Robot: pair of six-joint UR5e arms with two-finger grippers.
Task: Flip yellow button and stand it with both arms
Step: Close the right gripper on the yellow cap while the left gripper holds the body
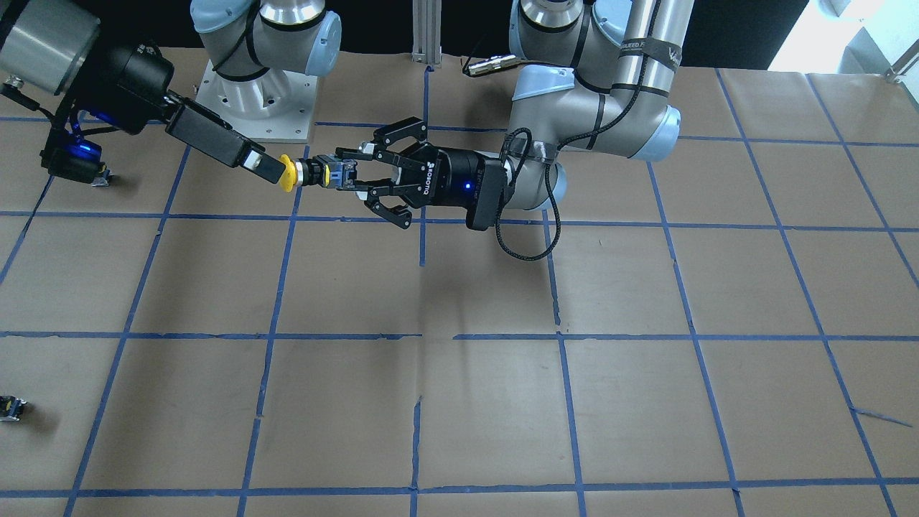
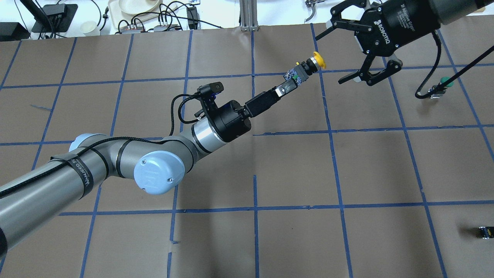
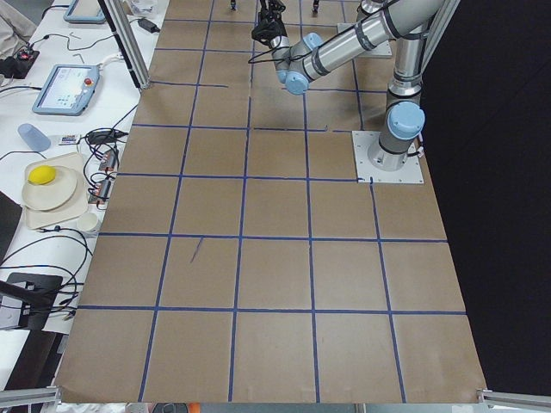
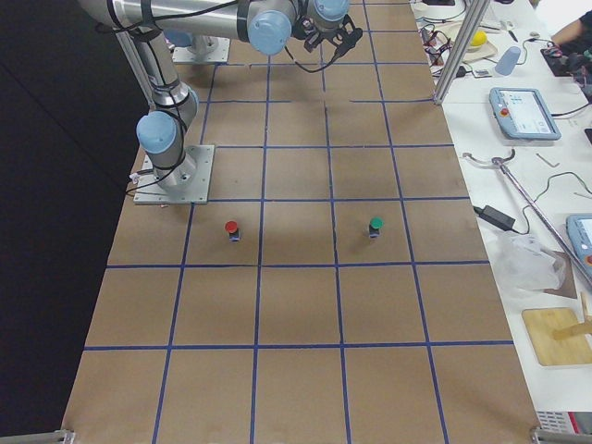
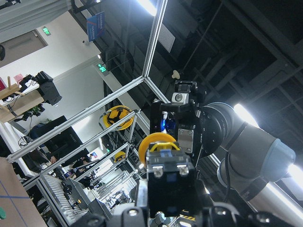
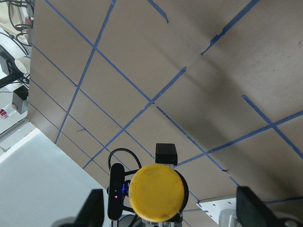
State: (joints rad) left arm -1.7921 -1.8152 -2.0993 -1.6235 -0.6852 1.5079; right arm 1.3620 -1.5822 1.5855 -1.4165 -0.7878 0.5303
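Observation:
The yellow button (image 2: 318,61) is held in the air on its side, its cap pointing at my right gripper. My left gripper (image 2: 290,80) is shut on its black and grey base (image 1: 332,175), well above the table. My right gripper (image 2: 331,58) is open, its fingers standing on either side of the yellow cap (image 1: 286,173) without touching it. In the right wrist view the cap (image 6: 157,191) sits low in the middle between the two spread fingers (image 6: 93,208). In the left wrist view the button body (image 5: 165,175) fills the jaws, with the right gripper behind it.
A green button (image 2: 444,82) stands on the table at the right, below the right arm's cable. A red button (image 4: 232,228) stands nearer the robot's base. The red button's small dark base shows at the right edge. Blue tape lines cross the brown table.

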